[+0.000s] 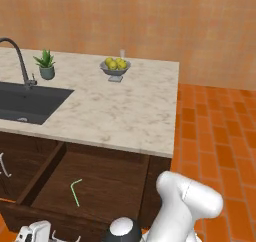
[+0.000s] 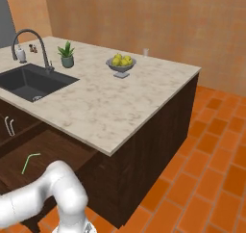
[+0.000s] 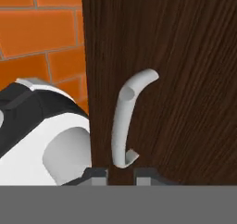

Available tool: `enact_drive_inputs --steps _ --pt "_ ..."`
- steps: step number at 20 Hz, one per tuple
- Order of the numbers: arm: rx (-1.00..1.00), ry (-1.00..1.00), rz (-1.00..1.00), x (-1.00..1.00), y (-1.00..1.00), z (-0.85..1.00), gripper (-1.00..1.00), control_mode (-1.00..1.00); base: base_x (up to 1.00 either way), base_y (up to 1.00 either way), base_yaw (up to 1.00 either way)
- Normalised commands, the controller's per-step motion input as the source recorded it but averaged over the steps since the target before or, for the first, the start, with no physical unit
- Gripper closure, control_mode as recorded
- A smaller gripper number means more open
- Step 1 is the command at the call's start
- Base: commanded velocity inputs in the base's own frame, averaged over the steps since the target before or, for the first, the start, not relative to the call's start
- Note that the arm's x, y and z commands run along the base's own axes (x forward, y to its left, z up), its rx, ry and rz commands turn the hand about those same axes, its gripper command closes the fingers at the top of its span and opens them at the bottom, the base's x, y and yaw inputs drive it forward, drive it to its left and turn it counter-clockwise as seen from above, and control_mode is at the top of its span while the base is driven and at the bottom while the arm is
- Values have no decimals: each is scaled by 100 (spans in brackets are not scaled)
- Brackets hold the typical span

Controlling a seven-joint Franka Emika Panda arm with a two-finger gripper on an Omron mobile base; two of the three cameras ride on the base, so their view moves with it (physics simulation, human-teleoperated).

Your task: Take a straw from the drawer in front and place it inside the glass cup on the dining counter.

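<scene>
Open drawer (image 1: 100, 178) holding straw (image 1: 75, 191), marble dining counter (image 1: 120, 111), orange tiles (image 1: 220, 136)

Drawer (image 1: 85, 178) pulled out, top unobstructed; straw (image 1: 75, 192) alone on its floor, walls well clear. Counter edge (image 1: 100, 142) overhangs the far end. Handle (image 3: 125, 121) projects from the near front.

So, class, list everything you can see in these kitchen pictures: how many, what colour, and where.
straw: one, light green, in the open drawer
drawer: one, dark brown, pulled open under the dining counter
drawer handle: one, silver, on the drawer front
dining counter: one, beige marble
glass cup: one, clear, far counter edge
bowl of lemons: one, grey, counter
potted plant: one, green, by sink
sink: one, dark
faucet: one, grey
end effector: one, dark tips, at the handle's end
</scene>
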Motion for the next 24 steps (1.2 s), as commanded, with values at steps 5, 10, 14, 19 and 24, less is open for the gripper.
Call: enact_drive_inputs --steps 5,10,14,19,24 --pt "49 0 -11 -16 -73 100 -100 -100 0 0 0" --pt "51 2 -28 -1 -98 100 -100 -100 0 0 0" --pt "58 -2 -21 -14 -98 100 -100 -100 0 0 0" --pt "60 -12 -5 -2 -86 100 -100 -100 0 0 0" --pt "48 -5 -2 4 -61 90 -100 -100 0 0 0"
